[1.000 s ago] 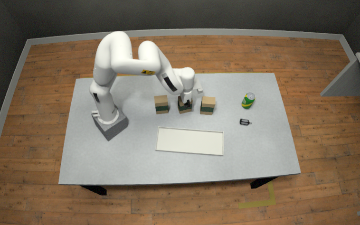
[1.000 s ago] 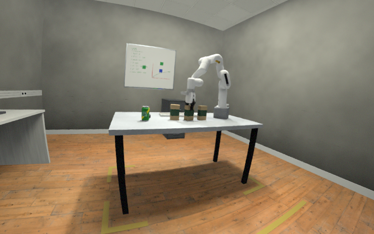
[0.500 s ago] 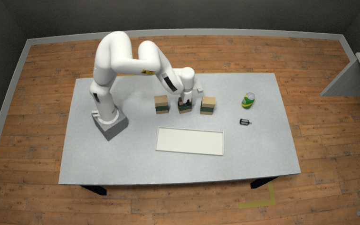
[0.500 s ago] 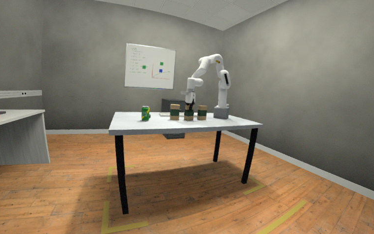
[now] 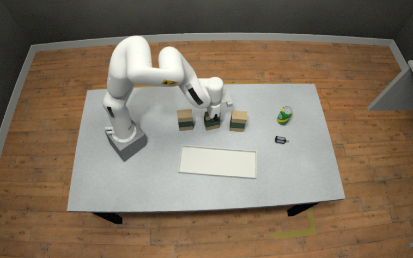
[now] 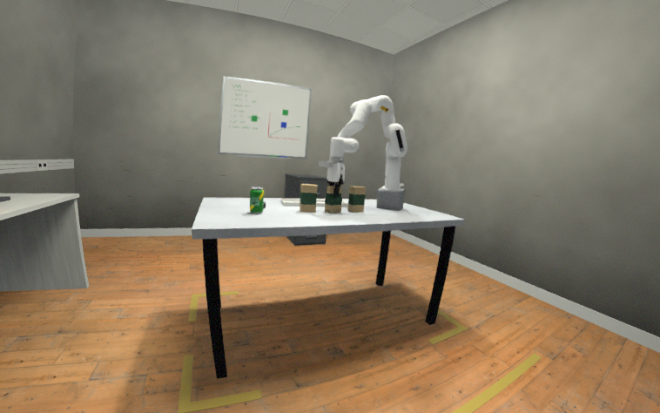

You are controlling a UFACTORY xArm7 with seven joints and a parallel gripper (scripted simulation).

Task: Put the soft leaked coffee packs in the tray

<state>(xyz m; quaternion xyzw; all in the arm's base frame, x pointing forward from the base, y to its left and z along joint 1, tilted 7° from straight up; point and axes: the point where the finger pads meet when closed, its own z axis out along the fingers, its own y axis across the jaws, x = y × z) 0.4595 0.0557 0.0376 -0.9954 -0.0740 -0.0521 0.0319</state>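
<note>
Three tan coffee packs with green bands stand in a row on the table. The left pack (image 5: 185,120) (image 6: 356,198) and the right pack (image 5: 238,121) (image 6: 308,197) stand free. My gripper (image 5: 212,118) (image 6: 334,188) reaches down from above and is shut on the middle pack (image 5: 212,125) (image 6: 333,204), which stands upright on the table top. The white tray (image 5: 182,160) lies flat in front of the row and holds nothing; in the exterior view only a sliver of the tray (image 6: 287,201) shows behind the packs.
A green soda can (image 5: 285,115) (image 6: 257,199) stands right of the packs. A small black clip (image 5: 280,139) lies in front of the can. The arm's base (image 5: 125,142) (image 6: 390,198) stands at the table's left.
</note>
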